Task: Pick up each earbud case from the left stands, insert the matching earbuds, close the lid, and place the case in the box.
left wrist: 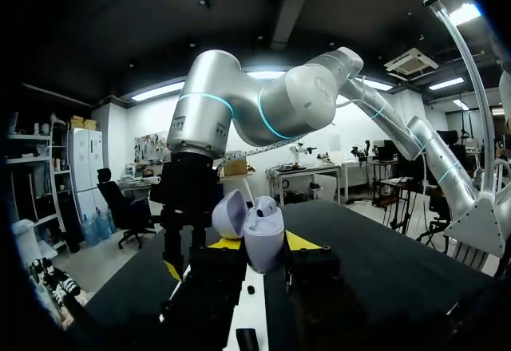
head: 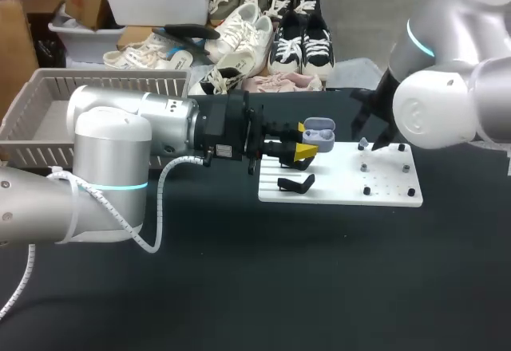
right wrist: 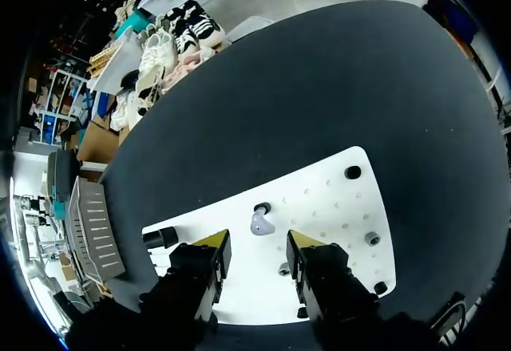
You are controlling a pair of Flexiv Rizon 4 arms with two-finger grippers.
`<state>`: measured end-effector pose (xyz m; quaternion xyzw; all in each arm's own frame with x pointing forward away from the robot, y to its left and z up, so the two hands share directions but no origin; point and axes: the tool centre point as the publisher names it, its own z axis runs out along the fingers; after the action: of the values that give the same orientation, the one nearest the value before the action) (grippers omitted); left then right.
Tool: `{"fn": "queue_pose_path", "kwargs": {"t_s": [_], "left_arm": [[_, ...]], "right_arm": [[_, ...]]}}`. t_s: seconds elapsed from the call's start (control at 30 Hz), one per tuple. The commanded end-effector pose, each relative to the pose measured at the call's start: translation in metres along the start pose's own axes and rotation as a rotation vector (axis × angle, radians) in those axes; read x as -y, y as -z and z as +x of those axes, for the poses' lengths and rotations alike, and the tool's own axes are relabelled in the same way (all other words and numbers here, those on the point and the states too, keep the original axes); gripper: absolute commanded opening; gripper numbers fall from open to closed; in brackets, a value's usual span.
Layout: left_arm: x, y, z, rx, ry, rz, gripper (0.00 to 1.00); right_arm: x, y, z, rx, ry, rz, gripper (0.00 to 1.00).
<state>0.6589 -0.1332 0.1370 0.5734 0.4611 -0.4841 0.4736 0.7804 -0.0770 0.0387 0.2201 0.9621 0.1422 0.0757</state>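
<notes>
My left gripper [head: 306, 140] is shut on a lavender earbud case [head: 320, 135] and holds it sideways above the left end of the white board [head: 343, 187]. In the left wrist view the case [left wrist: 261, 235] sits between the yellow tips with its lid [left wrist: 231, 212] open and an earbud in it. My right gripper [right wrist: 260, 243] hangs open over the board, and a lavender earbud [right wrist: 261, 223] lies on the board just ahead of and between its fingers, untouched. From above, that earbud [head: 363, 143] rests near the board's back edge, under my right gripper [head: 377, 137].
A black stand [head: 295, 183] lies on the board's left part, and small black pegs [head: 367, 191] dot its right part. A grey slatted basket [head: 40, 112] stands at the table's far left. Shoes lie beyond the table's back edge.
</notes>
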Motion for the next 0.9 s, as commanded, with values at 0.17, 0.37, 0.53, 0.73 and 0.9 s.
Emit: {"fn": "queue_pose_path", "kwargs": {"t_s": [0.17,0.37,0.53,0.73,0.9], "left_arm": [[-0.001,-0.0002,0.0005,0.0,0.0,0.002,0.0],[-0.001,-0.0002,0.0005,0.0,0.0,0.002,0.0],[-0.001,-0.0002,0.0005,0.0,0.0,0.002,0.0],[-0.001,-0.0002,0.0005,0.0,0.0,0.002,0.0],[-0.001,-0.0002,0.0005,0.0,0.0,0.002,0.0]], "right_arm": [[-0.0005,-0.0021,0.0002,0.0,-0.007,0.009,0.43],[0.0015,-0.0057,-0.0016,0.003,-0.033,0.012,0.42],[0.0007,-0.0067,-0.0032,0.005,-0.039,0.012,0.42],[0.0005,-0.0087,-0.0028,0.002,-0.042,0.015,0.39],[0.0002,-0.0091,-0.0028,-0.001,-0.043,0.016,0.35]]}}
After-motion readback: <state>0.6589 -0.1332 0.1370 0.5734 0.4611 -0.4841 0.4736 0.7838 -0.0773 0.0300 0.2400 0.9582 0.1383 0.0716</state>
